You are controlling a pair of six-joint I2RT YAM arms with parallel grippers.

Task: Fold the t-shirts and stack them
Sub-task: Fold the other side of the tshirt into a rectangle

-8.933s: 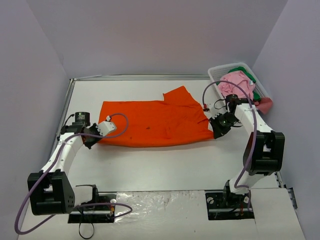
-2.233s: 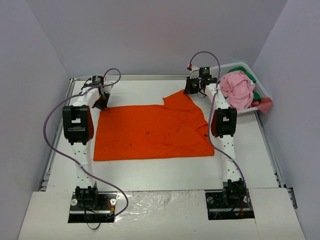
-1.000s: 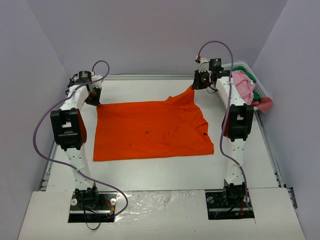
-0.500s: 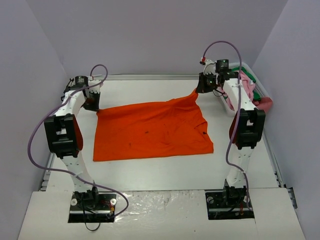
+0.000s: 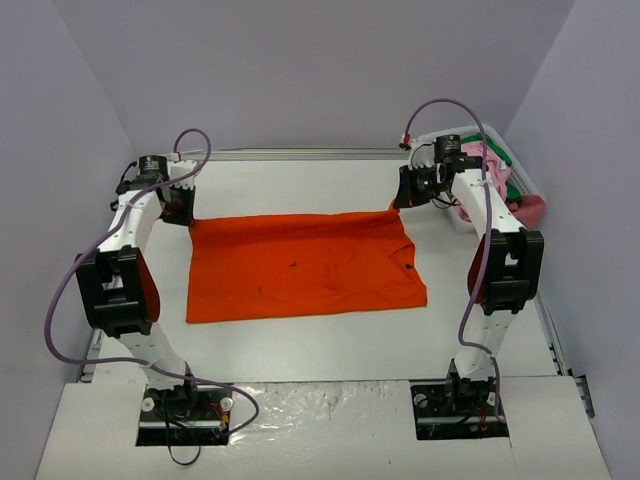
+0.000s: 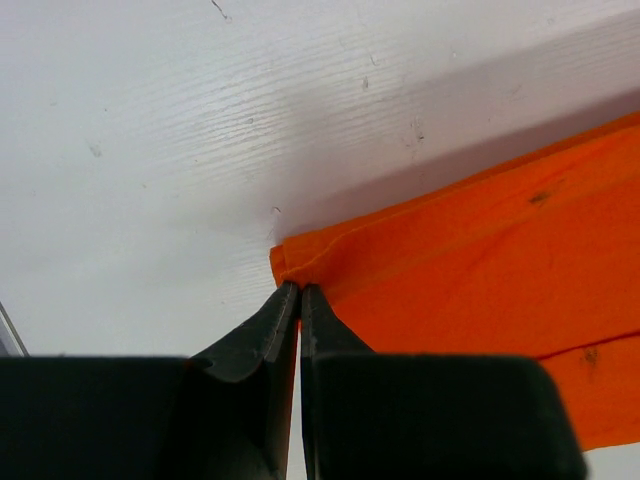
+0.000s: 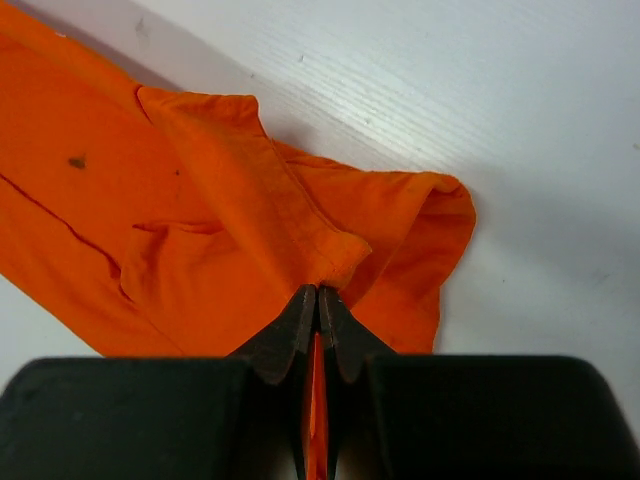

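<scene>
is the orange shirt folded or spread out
Spread out: the orange t-shirt is spread wide with its far edge held up off the table, its two far corners pinched in the shut left gripper and right gripper.

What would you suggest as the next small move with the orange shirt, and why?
Probably keep both far corners lifted and draw them toward the near edge. The left gripper and right gripper are shut on those corners of the orange shirt, whose far edge is already lifted, ready to fold in half.

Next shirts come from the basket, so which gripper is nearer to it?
Right. The right gripper, holding the orange t-shirt's corner, is just beside the white basket; the left gripper holds the opposite corner, across the table.
</scene>
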